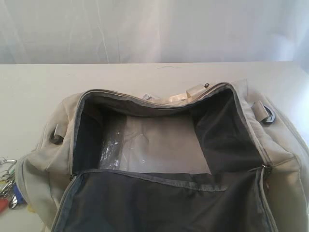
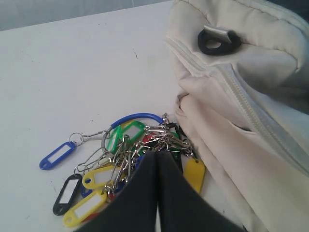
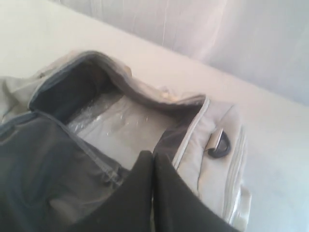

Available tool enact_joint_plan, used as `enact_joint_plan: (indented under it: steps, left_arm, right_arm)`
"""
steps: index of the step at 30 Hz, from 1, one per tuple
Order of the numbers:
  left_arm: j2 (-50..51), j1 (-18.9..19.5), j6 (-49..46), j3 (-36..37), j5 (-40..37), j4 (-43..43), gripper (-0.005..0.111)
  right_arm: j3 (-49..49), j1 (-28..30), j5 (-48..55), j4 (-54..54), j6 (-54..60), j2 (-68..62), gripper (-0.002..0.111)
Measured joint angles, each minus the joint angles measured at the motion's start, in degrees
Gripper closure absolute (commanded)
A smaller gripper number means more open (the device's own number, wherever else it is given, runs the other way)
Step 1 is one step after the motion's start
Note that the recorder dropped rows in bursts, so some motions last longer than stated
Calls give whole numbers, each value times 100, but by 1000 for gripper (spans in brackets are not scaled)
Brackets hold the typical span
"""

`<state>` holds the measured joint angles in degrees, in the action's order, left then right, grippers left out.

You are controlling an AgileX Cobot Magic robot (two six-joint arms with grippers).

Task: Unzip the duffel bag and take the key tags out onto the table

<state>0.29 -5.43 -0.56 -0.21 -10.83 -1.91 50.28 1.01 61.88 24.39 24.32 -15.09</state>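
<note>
We are seeing the tags (image 2: pixel 126 162) properly only from the left wrist. They are lying in a loose bunch on the table (image 2: pixel 72 72), right at the tips of the left pincer (image 2: pixel 157 153). Its two dark fingers are pressing together, closed, and we cannot tell whether a ring is caught between them. The bunch is fanning out from the tips: the blue arc of the big ring is curving just beyond them, one blue tag is pointing away to the far side, and a yellow tag is lying against the end of the bag (image 2: pixel 227 140), just beside the pincer. A black D-ring (image 2: pixel 218 41) is sitting further along that end. The exterior view is catching only a sliver of the bunch at its edge, but it is showing the most of the bag. The long axis is running side to side, from the left pincer's end to the right pincer's end. The mouth is gaping upward, unzipped, with the flap folding toward the camera and its dark lining showing. Inside we are making out a grey floor panel, some clear crumpled plastic (image 1: pixel 113 154) and a white label (image 1: pixel 149 96) at the far rim. The right wrist view is showing the right pincer (image 3: pixel 153 157), also closed and gripping nothing, held up high short of that open mouth and pointing toward the bag.
</note>
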Motion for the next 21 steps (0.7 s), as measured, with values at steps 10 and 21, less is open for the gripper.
enact_joint_plan:
  steps: [10,21]
  left_arm:
    - [0,0,0,0,0,0,107]
    - [0,0,0,0,0,0,107]
  right_arm:
    - [-731,0,-1447,-48,81,1501,108]
    - [-2969,0,-4112,-1245,-1659,1303,108]
